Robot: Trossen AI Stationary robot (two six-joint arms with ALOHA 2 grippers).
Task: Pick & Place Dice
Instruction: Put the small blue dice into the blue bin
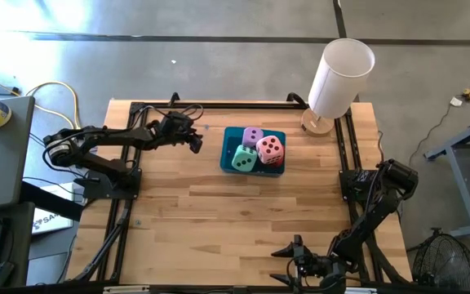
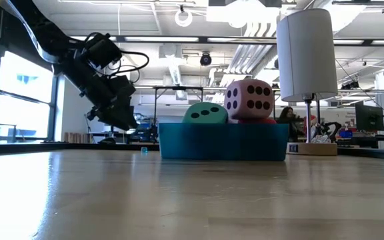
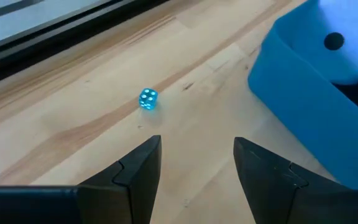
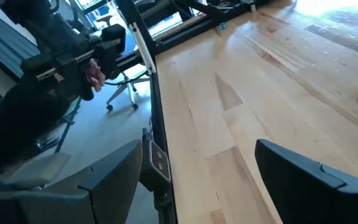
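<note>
Soft pink die [image 1: 271, 149], mint green die [image 1: 244, 159] and lilac die [image 1: 253, 136] fill the teal rectangular tray [image 1: 228, 144]; the red one is barely visible. A tiny translucent blue die [image 3: 148, 99] lies ahead of the left gripper's [image 3: 196, 163] parted, empty fingers. The right gripper [image 4: 197, 180], fingers apart, waits.

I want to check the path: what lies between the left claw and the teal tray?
Only bare wood and one tiny clear-blue die lie between the open left claw and the teal tray; the left wrist view shows it best.
</note>
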